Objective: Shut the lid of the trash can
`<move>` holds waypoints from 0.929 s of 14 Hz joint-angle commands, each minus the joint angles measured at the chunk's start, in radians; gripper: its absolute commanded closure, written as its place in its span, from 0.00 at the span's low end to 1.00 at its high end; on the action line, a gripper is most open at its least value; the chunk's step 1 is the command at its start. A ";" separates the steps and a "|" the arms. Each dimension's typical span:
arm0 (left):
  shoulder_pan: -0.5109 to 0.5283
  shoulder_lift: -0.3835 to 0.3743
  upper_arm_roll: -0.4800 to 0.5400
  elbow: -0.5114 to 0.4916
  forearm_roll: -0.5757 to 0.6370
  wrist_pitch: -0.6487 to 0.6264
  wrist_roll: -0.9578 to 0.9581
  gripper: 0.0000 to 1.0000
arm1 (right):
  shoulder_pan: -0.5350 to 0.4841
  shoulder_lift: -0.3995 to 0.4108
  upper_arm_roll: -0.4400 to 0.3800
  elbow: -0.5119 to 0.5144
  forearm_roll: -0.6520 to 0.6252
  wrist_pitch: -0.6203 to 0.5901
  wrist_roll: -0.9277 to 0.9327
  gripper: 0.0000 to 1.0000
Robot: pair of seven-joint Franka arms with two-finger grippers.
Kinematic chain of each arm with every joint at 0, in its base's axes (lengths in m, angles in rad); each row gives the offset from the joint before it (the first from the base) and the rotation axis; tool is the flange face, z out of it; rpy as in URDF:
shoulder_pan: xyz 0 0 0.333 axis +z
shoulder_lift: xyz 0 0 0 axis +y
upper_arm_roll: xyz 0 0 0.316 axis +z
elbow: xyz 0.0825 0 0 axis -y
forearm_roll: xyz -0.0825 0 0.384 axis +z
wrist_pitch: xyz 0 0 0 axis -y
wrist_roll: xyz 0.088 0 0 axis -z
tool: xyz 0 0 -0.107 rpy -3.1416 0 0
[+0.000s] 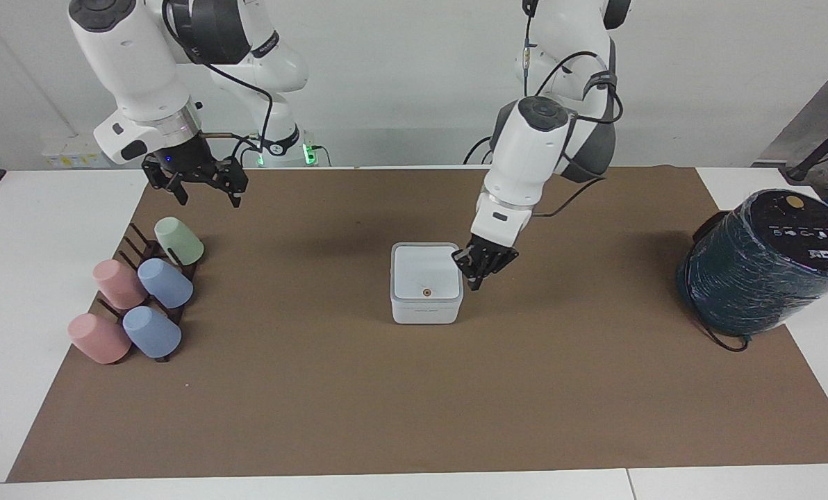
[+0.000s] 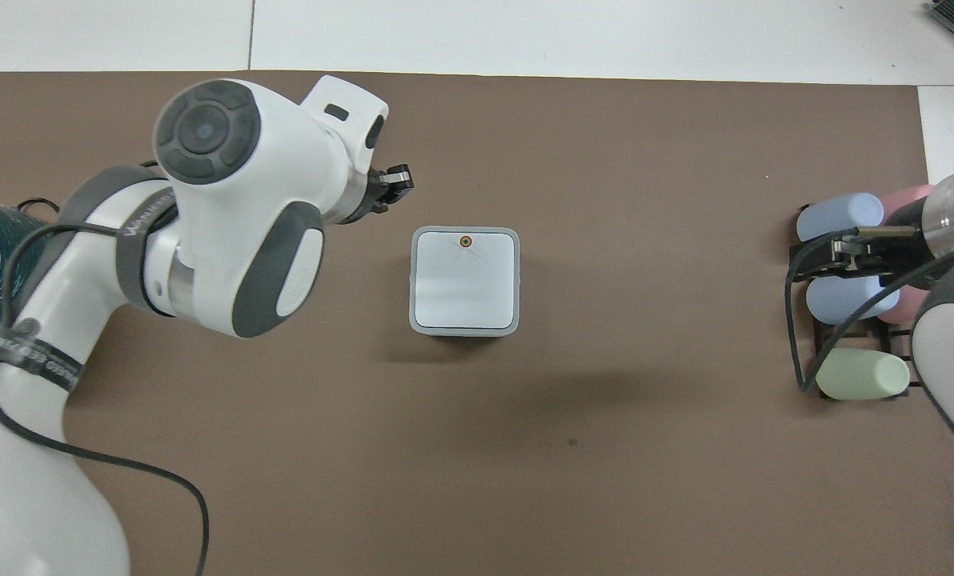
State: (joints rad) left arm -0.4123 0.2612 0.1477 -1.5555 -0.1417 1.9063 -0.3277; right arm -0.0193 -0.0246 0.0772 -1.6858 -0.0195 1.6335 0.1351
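Note:
The small white square trash can (image 1: 424,312) stands in the middle of the brown mat (image 1: 386,403). Its white lid (image 1: 422,273) lies flat on top, with the orange-brown dot (image 1: 426,292) showing on its outer face. In the overhead view the can's rim (image 2: 465,330) frames the flat lid (image 2: 465,284). My left gripper (image 1: 478,278) is shut and empty, raised just beside the can toward the left arm's end, not touching it; it also shows in the overhead view (image 2: 398,181). My right gripper (image 1: 207,200) is open and empty and waits over the cup rack.
A dark rack with several pastel cups (image 1: 139,298) lies at the right arm's end of the mat, also in the overhead view (image 2: 853,296). A large dark teal cylinder (image 1: 761,264) with a cable stands at the left arm's end.

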 commanded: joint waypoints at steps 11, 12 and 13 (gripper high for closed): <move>0.242 -0.098 -0.013 0.022 0.076 -0.115 0.349 0.00 | -0.007 -0.011 0.004 -0.011 0.004 -0.006 0.012 0.00; 0.240 -0.106 -0.013 0.022 0.097 -0.119 0.351 0.00 | -0.007 -0.011 0.006 -0.011 0.004 -0.004 0.012 0.00; 0.237 -0.111 -0.013 0.023 0.108 -0.128 0.351 0.00 | -0.007 -0.011 0.006 -0.011 0.004 -0.004 0.012 0.00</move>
State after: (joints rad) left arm -0.1748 0.1771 0.1397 -1.5357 -0.0722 1.8101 0.0132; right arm -0.0193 -0.0246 0.0772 -1.6858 -0.0195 1.6335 0.1351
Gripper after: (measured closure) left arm 0.009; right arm 0.000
